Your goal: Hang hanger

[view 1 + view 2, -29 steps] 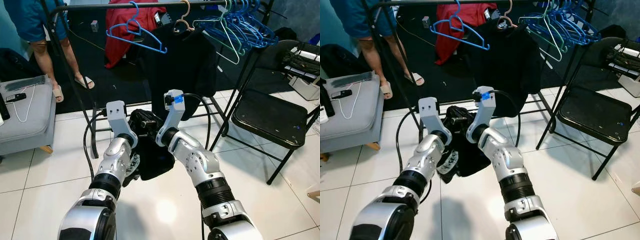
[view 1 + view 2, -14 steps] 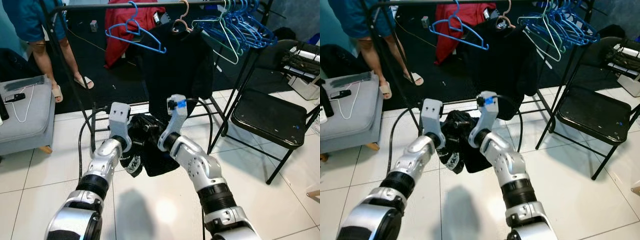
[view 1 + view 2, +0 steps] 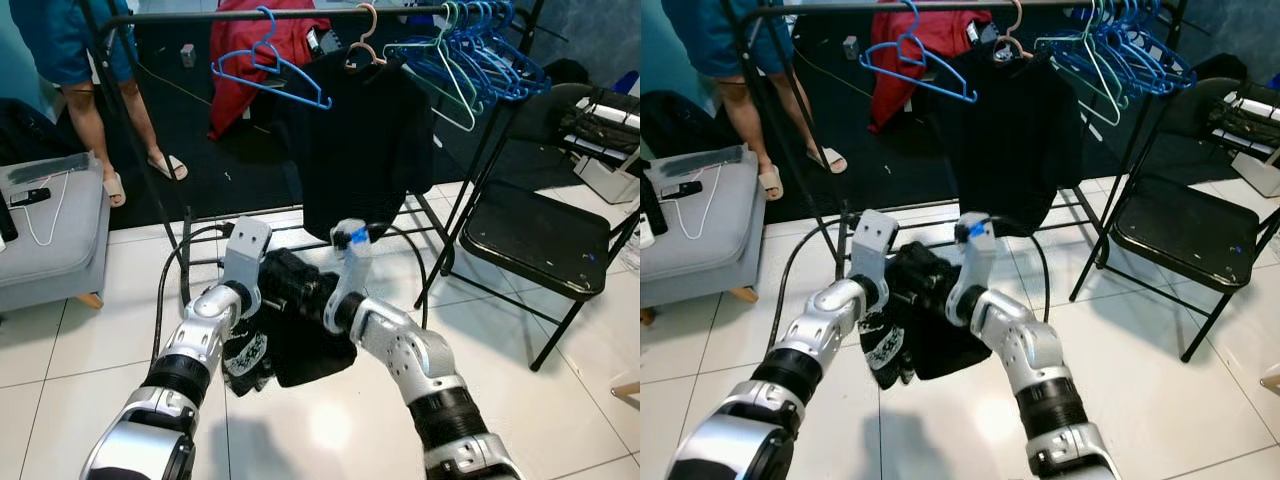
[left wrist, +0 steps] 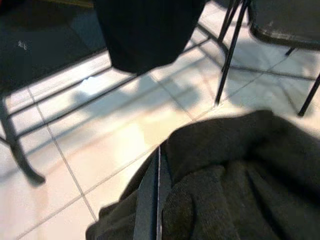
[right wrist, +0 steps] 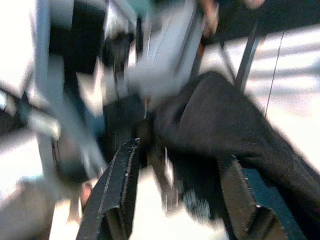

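A crumpled black garment (image 3: 300,340) hangs between my two arms, low over the white tiled floor. My left gripper (image 4: 155,200) has its fingers pressed together with the dark cloth draped around them. My right gripper (image 5: 172,200) points into the same bundle with its fingers (image 5: 115,190) spread wide and cloth beyond them. Above stands the clothes rack's rail (image 3: 200,15). It carries a lone blue hanger (image 3: 270,65), a black T-shirt (image 3: 360,140) on a beige hanger (image 3: 367,40), and several blue and teal hangers (image 3: 480,50). No hanger can be made out inside the bundle.
A black folding chair (image 3: 540,235) stands right of the rack. A person's legs (image 3: 90,110) are at the rack's left end, beside a grey cushioned seat (image 3: 50,230). The rack's base bars (image 3: 210,215) cross the floor ahead. A red garment (image 3: 250,50) hangs behind.
Both wrists have sunk a little and moved slightly apart with the garment. Its patterned part now dangles below my left forearm. The right wrist picture is blurred by motion.
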Tool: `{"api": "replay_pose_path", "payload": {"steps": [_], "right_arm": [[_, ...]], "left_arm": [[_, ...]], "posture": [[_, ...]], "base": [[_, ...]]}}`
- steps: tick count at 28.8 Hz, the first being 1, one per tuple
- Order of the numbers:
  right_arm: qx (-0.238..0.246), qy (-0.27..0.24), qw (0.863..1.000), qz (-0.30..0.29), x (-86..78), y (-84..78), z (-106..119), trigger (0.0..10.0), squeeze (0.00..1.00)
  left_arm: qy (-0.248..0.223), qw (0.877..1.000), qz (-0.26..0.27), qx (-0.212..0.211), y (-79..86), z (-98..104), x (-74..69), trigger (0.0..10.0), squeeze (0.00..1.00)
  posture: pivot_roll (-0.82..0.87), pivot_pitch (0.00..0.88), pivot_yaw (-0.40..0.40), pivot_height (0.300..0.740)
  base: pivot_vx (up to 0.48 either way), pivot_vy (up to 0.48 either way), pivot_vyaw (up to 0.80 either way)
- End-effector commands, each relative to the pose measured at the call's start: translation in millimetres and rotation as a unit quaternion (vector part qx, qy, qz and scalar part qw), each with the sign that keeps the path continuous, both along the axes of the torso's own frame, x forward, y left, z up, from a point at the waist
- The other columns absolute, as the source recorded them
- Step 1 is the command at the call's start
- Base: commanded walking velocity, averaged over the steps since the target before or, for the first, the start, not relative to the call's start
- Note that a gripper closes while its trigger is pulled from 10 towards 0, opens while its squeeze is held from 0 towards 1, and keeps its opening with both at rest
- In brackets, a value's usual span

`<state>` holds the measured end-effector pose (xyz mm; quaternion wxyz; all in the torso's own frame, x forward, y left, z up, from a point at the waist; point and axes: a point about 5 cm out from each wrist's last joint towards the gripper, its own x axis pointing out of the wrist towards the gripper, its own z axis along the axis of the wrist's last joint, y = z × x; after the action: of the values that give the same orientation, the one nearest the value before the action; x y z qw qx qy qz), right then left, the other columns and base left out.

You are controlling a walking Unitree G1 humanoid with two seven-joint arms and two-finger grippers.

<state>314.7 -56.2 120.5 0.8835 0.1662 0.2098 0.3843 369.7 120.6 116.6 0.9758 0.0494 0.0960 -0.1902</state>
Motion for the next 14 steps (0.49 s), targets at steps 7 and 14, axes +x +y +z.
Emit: {"api": "replay_pose_path", "payload": {"steps": [7,14], "right_arm": [[-0.068,0.056,0.995,0.048,-28.5,-28.9,-31,10.0,0.0],[-0.121,-0.027,0.975,-0.183,-8.7,-82.2,-35,10.0,0.0]], "left_arm": [[0.088,0.994,0.063,0.017,20.6,-18,-1.1,0.0,0.0],[0.161,0.977,0.138,-0.014,38.3,-32,-5.7,0.0,0.0]], "posture": [[-0.08,0.111,0.014,0.74],[-0.08,0.122,0.028,0.74]], "base": [[0.0,0.0,0.0],[0.0,0.0,0.0]]}}
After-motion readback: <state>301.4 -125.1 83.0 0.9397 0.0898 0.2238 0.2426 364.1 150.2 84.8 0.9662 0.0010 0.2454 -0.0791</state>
